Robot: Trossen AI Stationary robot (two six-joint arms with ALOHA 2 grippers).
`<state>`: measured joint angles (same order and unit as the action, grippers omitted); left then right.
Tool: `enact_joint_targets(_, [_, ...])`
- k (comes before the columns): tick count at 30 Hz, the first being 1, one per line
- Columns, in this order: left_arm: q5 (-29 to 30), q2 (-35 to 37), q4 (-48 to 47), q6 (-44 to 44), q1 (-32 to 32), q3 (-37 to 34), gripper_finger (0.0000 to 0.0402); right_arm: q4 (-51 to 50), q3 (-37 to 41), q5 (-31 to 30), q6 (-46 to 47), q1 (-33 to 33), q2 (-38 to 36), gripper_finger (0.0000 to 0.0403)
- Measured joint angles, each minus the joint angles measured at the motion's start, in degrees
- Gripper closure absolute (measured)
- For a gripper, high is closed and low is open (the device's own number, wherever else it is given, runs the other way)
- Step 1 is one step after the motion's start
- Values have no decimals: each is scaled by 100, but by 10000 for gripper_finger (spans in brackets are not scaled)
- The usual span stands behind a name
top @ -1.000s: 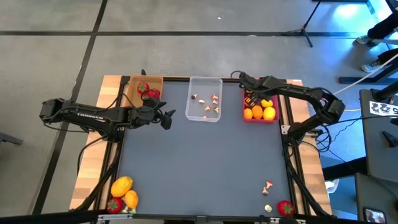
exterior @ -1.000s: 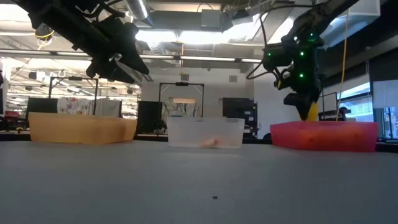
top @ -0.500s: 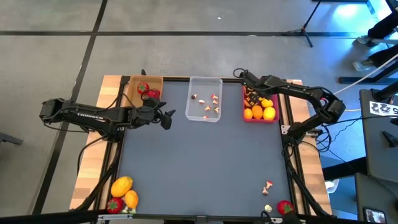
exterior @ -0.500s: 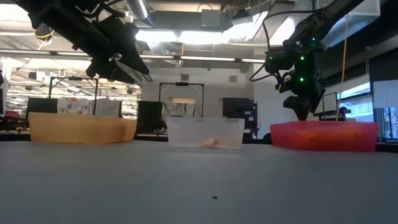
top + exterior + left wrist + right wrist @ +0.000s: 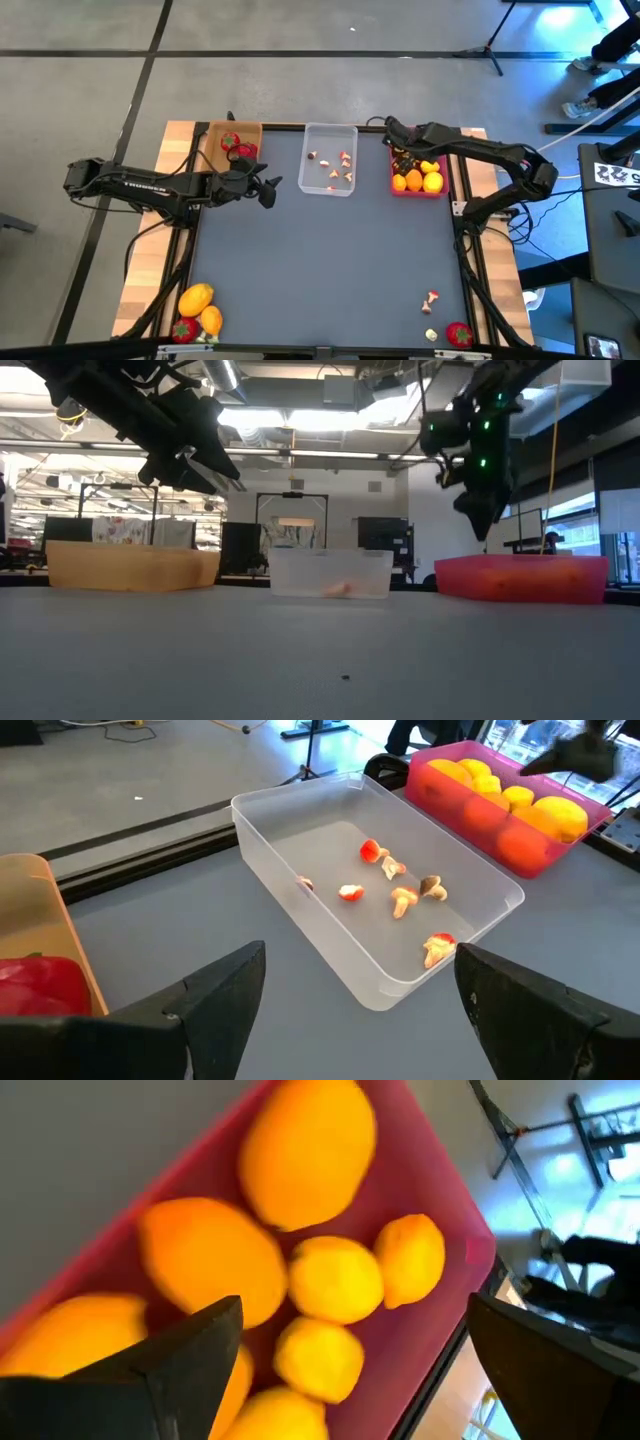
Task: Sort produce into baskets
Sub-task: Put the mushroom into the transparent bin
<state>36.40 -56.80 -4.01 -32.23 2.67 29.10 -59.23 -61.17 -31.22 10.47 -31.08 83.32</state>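
- The desk (image 5: 330, 260) is a grey mat, mostly bare in the middle, with the three baskets in a row along the far edge.
- Tan basket (image 5: 232, 145) is on my left side and has red produce (image 5: 240, 150) in it.
- Clear basket (image 5: 330, 172) sits in the middle, a handful of tiny mushroom bits (image 5: 405, 900) scattered on its floor.
- Pink basket (image 5: 395, 185) is on my right side, loaded with yellow and orange fruit (image 5: 335, 1280).
- My right fingers (image 5: 398, 153) hang over the pink basket's far half, spread wide with nothing between them, the fruit right below.
- My left fingers (image 5: 270, 189) hover over the desk just in front of the tan basket, near the clear one's corner. Also spread, also empty.
- Unsorted stuff along the near edge: an orange fruit (image 5: 196, 298), a smaller yellow one (image 5: 211, 320) and a strawberry (image 5: 184, 331) at the near left corner.
- At the near right corner: another strawberry (image 5: 458, 334), a mushroom bit (image 5: 431, 298) and a tiny pale piece (image 5: 431, 336) I can't identify.
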Motion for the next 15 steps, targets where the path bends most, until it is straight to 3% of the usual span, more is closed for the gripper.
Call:
enact_joint_targets(7, [0, -1, -2, 2, -1, 0, 84, -740, -258, 754, 649, 1076, -431, 22])
enact_joint_targets(15, [0, 0, -2, 2, -1, 0, 84, -1246, -259, 2182, 1836, 2382, -843, 22])
